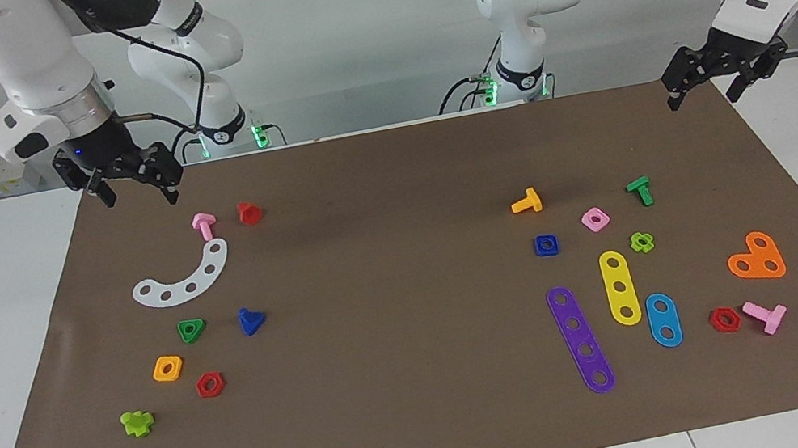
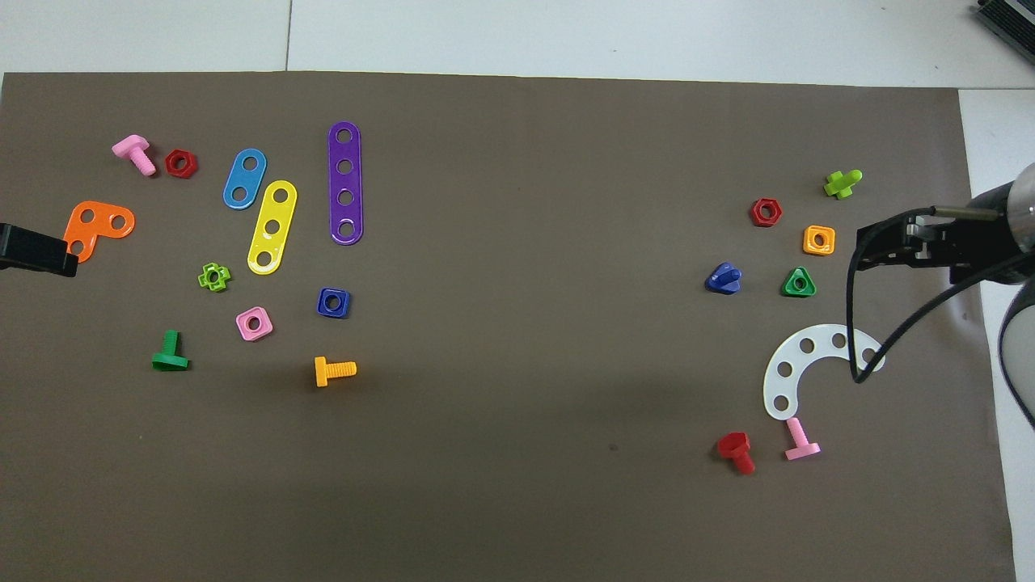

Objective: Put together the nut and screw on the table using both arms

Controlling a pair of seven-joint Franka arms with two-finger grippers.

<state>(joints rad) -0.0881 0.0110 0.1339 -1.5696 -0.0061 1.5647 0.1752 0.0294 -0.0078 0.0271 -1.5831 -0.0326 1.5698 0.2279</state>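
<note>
The dark-blue square nut [image 1: 546, 245] [image 2: 333, 302] lies flat on the brown mat [image 1: 427, 383] of the table, toward the left arm's end, beside a pink square nut [image 1: 595, 219]. The dark-blue screw [image 1: 251, 321] [image 2: 724, 278], with its triangular head, lies toward the right arm's end, beside a green triangular nut [image 1: 191, 329]. My right gripper [image 1: 139, 192] [image 2: 869, 246] hangs open and empty in the air over the mat's edge at its own end. My left gripper [image 1: 707, 94] [image 2: 36, 250] hangs open and empty over the mat's edge at its own end. Both are well apart from the parts.
Near the screw lie a white curved strip [image 1: 184, 279], pink and red bolts, an orange square nut [image 1: 167, 368], a red hex nut and a lime piece. Near the nut lie an orange bolt [image 1: 527, 202], a green bolt, purple [image 1: 580, 339], yellow and blue strips and an orange bracket [image 1: 756, 258].
</note>
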